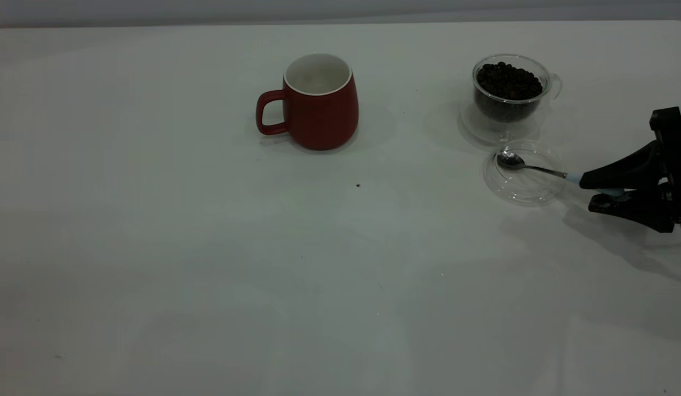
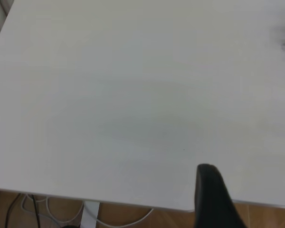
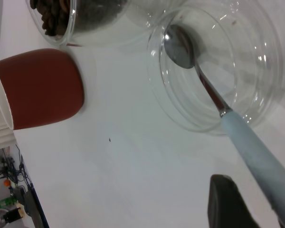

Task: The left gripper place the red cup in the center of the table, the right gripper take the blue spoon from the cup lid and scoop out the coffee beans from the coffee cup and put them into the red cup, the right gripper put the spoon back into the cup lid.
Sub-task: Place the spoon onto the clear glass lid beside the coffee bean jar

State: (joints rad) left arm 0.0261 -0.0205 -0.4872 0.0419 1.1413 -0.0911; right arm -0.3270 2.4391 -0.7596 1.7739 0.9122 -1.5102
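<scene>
Right tool [image 1: 590, 192] sits w/ jaws astride the blue spoon [image 1: 538, 169] handle, not yet clamped; we'd close squarely, then lift straight off the cup lid [image 1: 522, 180]. Left tool: can't tell.

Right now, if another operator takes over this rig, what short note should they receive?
Right gripper: fingers around the blue spoon handle; whether they already clamp it is unclear.
Spoon bowl lies in the cup lid, in front of the coffee cup.
Coffee beans fill the coffee cup.
Red cup stands upright mid-table, no beans visible inside.
Left gripper: pulled back near the table edge, holding nothing.
Done: the red cup is placed.
Left: scoop beans, return spoon.
</scene>
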